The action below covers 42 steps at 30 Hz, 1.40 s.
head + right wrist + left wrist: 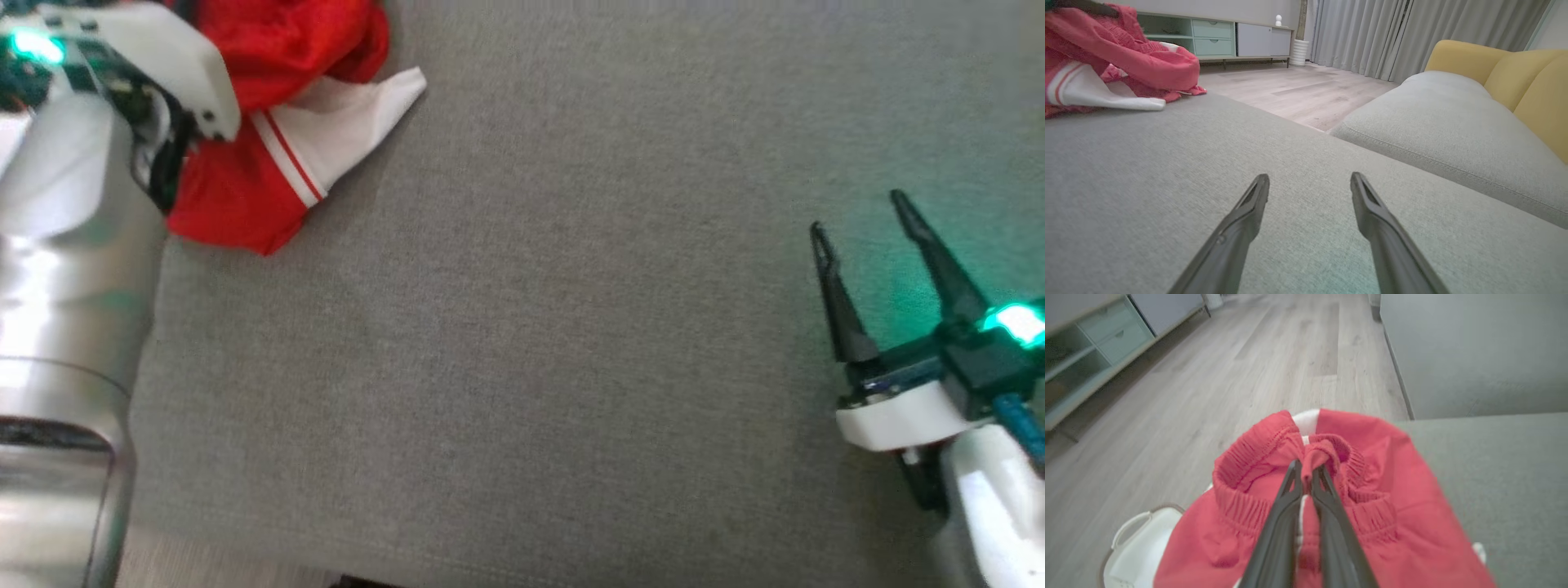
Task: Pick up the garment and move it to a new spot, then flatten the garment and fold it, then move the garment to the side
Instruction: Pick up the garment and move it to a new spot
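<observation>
- Garment [282, 57]: red shorts with white panels and red-and-white stripes, bunched at the far left corner of the grey seat cushion [531, 327].
- A white panel of the fabric lies flat on the cushion surface, pointing toward its middle; the rest is gathered upward under the left arm.
- Left gripper [1306, 467]: clenched on a pinch of red fabric beside the elastic waistband, the cloth squeezed between the two dark fingers and pulled up into a peak.
- In the left wrist view the garment spreads below the fingers, right by the cushion's left edge, with wooden floor [1249, 375] past it and a white basket [1133, 531] showing by the cloth's lower side.
- Right gripper [857, 214]: released, jaws spread wide with nothing between them, near the right edge of the cushion and well apart from the garment.
- In the right wrist view its fingers [1249, 212] point across bare grey upholstery, the garment lying at the far edge to the upper left.
- Beyond that edge stand a pale sideboard [1212, 36] and grey curtains [1412, 32]; to the right sits a second grey cushion [1453, 122] against a yellow backrest [1527, 69].
</observation>
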### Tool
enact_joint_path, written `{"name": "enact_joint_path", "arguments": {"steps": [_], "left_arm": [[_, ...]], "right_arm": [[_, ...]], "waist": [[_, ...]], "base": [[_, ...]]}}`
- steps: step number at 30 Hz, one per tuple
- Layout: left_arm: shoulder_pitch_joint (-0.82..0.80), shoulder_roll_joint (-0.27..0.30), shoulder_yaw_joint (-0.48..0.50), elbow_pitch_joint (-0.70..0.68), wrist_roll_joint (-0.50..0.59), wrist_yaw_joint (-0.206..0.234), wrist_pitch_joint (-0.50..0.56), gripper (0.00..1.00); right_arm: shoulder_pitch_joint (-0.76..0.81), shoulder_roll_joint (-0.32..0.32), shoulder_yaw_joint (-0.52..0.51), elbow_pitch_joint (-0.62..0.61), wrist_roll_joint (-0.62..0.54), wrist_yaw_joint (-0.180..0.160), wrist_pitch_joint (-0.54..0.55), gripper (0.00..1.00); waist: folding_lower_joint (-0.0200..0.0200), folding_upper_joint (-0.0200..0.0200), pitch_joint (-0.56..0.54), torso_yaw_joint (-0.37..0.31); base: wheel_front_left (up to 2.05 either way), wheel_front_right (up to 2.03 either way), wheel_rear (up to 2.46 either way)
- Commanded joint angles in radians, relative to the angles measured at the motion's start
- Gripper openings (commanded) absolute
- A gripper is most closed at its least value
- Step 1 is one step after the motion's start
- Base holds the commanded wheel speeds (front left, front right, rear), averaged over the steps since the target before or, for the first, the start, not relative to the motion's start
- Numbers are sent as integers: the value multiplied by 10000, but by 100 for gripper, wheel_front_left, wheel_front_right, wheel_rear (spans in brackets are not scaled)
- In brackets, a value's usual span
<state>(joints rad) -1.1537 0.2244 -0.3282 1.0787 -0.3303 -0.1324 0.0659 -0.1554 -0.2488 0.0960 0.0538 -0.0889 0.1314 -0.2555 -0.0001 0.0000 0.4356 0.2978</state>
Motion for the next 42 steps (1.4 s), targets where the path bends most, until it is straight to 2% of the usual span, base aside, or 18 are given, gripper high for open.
{"name": "enact_joint_path", "arguments": {"steps": [1, 7, 15, 20, 26, 30, 34, 39, 42], "left_arm": [[-718, 664, -15, -450, -18, 18, -193, 0], [-1411, 1014, -896, -1311, -387, 18, -508, 0], [-2065, 1185, -2309, -3010, -1335, 18, -100, 0], [-2371, 1012, -2988, -4039, -2124, 18, 75, 0], [-2312, 479, -3622, -4591, -2891, 18, 59, 0], [-1754, 220, -3985, -4582, -3017, 18, -209, 0], [-257, -105, -4293, -4196, -3133, 79, -961, 0], [2339, -386, -4799, -2947, -3389, 80, -1802, 0], [3519, -420, -5183, -1947, -3134, 261, -2482, 0]], "right_arm": [[-34, 150, 280, -161, 87, -7, -63, 100], [-68, 931, 575, 161, 204, -7, -63, 100], [35, 1660, 685, 288, 370, -7, -63, 100], [86, 1884, 740, 341, 486, -7, -63, 100], [17, 1976, 911, 288, 706, -7, -63, 100], [3, 1981, 1031, 227, 1054, -7, -63, 100], [32, 1983, 1135, 162, 1335, -7, -63, 100], [71, 1984, 1139, 106, 1499, -7, -63, 100], [67, 1984, 1138, 109, 1536, -7, -63, 100]], "waist": [[1, 0, -657, -382], [1, 0, -1812, -1277], [1, 0, -2731, -2925], [1, 0, -2955, -4074], [1, 0, -2949, -5389], [1, 0, -2830, -5908], [1, 0, -2552, -6386], [1, 0, -2137, -6641], [1, 0, -1969, -6686]], "base": [[0, 0, 0], [0, 0, 0], [0, 0, 0], [0, 0, 0], [0, 0, 0], [0, 0, 0], [0, 0, 0], [0, 0, 0], [0, 0, 0]]}}
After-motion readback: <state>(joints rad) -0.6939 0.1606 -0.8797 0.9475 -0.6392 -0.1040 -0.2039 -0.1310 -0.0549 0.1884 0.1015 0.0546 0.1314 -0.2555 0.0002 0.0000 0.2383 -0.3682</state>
